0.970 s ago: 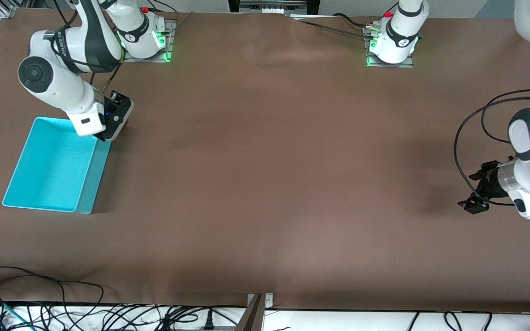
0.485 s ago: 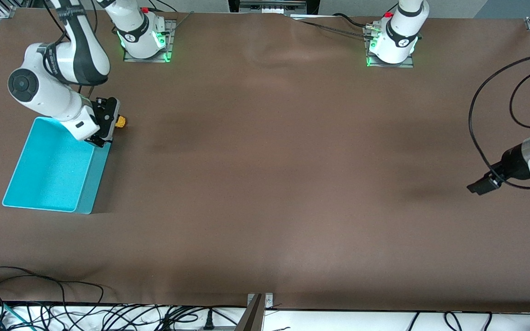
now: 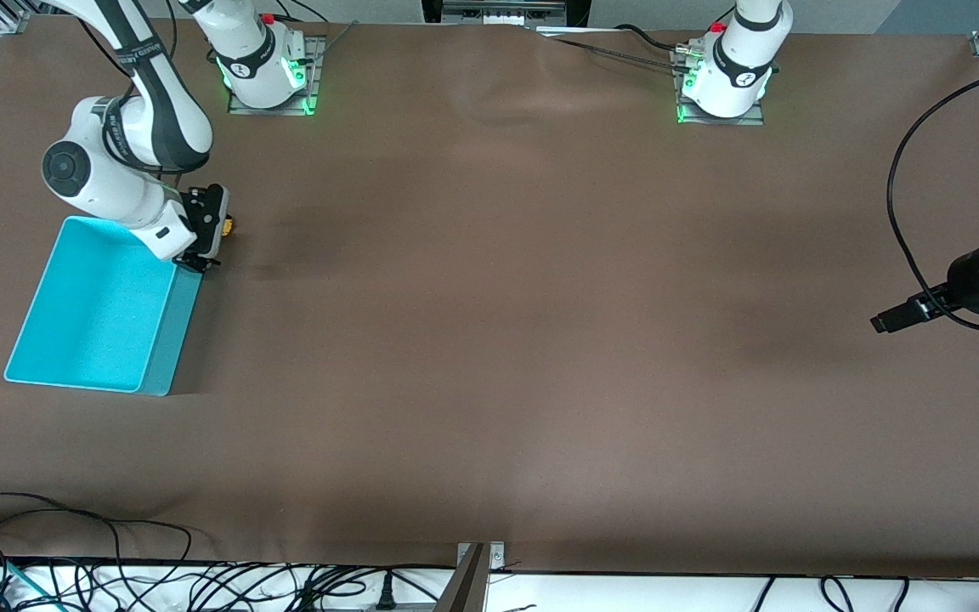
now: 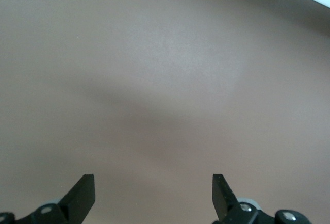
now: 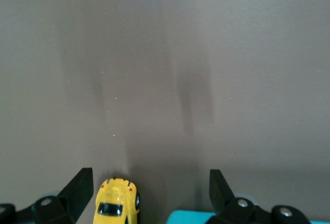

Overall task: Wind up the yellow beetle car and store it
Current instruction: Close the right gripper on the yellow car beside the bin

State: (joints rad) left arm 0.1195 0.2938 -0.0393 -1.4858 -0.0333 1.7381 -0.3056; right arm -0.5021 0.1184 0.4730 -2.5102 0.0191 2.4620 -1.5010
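We see a brown table [image 3: 489, 340], an empty turquoise bin [image 3: 99, 310] at the right arm's end, and black cables [image 3: 116, 569] along the edge nearest the front camera.

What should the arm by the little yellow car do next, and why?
Probably shift the right tool sideways to centre over the yellow beetle car, then close. Its fingers are open and the car sits beside one finger, off-centre, on the table next to the turquoise bin.

Two glossy white jointed robot arms [image 3: 128, 157] with black bands, green-lit bases, looping black cables; matte black wedge-shaped gripper fingers [image 5: 77, 188] with silver screws.
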